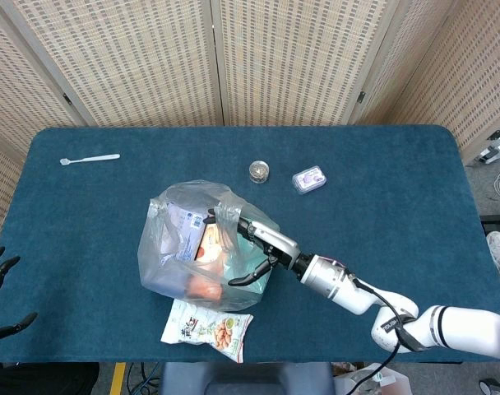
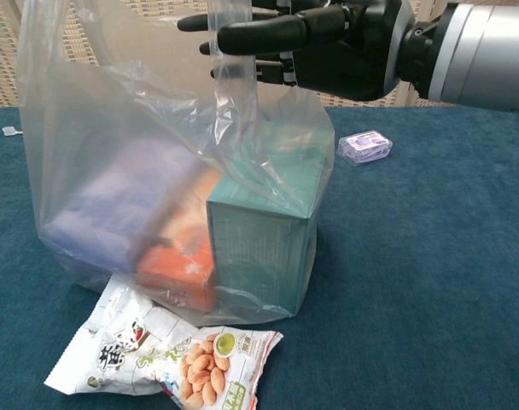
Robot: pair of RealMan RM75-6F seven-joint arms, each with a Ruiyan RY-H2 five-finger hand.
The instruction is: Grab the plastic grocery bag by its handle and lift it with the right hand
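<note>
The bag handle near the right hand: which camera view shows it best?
The chest view: the bag handle stands up close as a clear strip in front of the right hand. In the head view it is a small fold beside the fingers, hard to make out.
</note>
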